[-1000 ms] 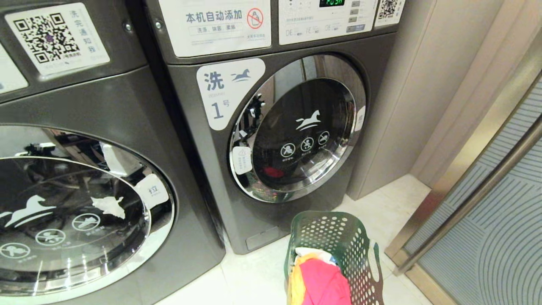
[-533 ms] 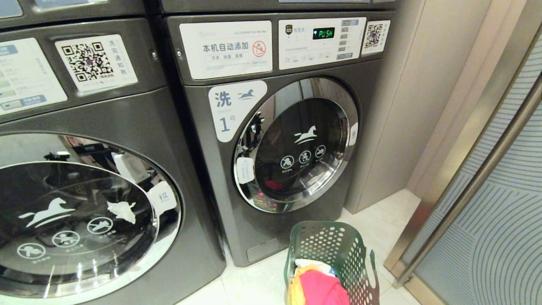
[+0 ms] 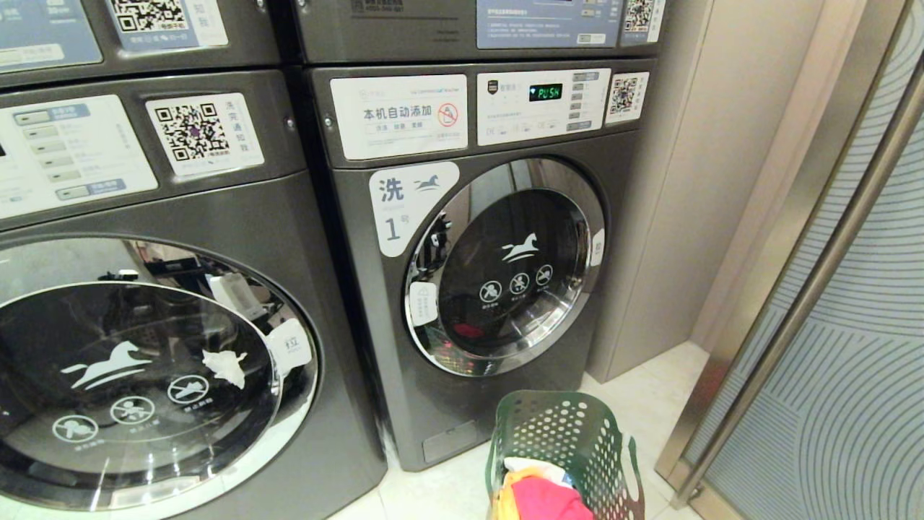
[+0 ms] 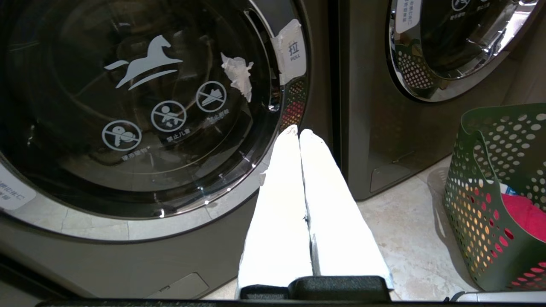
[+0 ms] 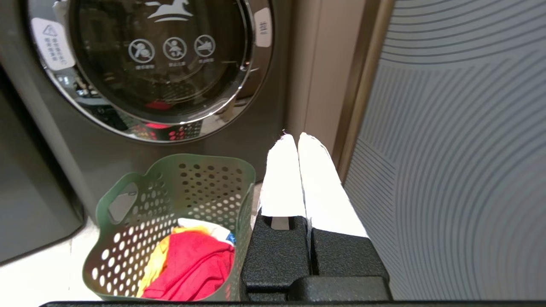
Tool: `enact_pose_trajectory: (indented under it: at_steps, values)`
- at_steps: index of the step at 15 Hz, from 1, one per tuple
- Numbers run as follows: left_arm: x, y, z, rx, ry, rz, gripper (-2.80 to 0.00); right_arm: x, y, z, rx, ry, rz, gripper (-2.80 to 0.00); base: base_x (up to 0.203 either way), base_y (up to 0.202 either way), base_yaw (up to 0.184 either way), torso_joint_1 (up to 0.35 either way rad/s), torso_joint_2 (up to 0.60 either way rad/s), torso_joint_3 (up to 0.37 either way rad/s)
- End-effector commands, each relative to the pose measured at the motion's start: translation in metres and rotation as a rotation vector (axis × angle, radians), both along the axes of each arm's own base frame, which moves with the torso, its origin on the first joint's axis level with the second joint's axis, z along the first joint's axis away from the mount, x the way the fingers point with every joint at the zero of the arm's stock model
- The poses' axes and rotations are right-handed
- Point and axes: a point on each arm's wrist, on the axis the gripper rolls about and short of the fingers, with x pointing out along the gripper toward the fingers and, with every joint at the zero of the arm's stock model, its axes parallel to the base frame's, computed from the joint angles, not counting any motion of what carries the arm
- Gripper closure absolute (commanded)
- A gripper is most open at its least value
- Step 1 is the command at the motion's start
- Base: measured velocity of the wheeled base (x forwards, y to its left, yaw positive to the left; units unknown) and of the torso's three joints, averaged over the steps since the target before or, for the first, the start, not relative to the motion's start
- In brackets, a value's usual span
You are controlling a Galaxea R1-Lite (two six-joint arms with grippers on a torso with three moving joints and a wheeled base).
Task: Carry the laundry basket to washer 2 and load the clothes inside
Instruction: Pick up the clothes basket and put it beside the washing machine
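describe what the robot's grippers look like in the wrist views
Both look alike. The left gripper has two long, flat white fingers tapering to rounded tips, set in a black base. The right gripper has the same white fingers on textured black blocks. No markings show.

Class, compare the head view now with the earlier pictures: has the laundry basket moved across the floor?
No. The laundry basket sits lower in view, but so does the washer labelled 1 behind it; their spacing is unchanged, so the camera moved, not the basket.
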Motion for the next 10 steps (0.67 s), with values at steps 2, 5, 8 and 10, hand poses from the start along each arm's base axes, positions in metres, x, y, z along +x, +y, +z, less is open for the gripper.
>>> enact_pose_trajectory:
  at_steps: [2,5,8,10]
  values:
    - [0.0,0.0,0.0001,0.001,-0.001,0.001,0.0,0.0028,0.0,-0.0092,-0.001,0.034,0.001,0.0,0.0,-0.004,0.044,0.002,0.0,0.007]
    - [0.0,0.0,0.0,0.002,0.0,0.001,0.0,0.0028,0.0,-0.0092,-0.001,0.034,0.0,0.0,0.003,-0.009,0.163,0.003,0.0,0.007]
    - [0.0,0.0,0.0,0.002,0.0,0.001,0.0,0.0028,0.0,-0.0092,-0.001,0.034,0.001,0.0,0.003,-0.007,0.173,0.005,0.0,0.003]
    - [0.0,0.0001,0.0,0.002,0.0,0.002,0.0,0.0028,0.0,-0.0092,-0.002,0.034,0.001,0.0,0.002,-0.009,0.177,0.001,0.0,0.002]
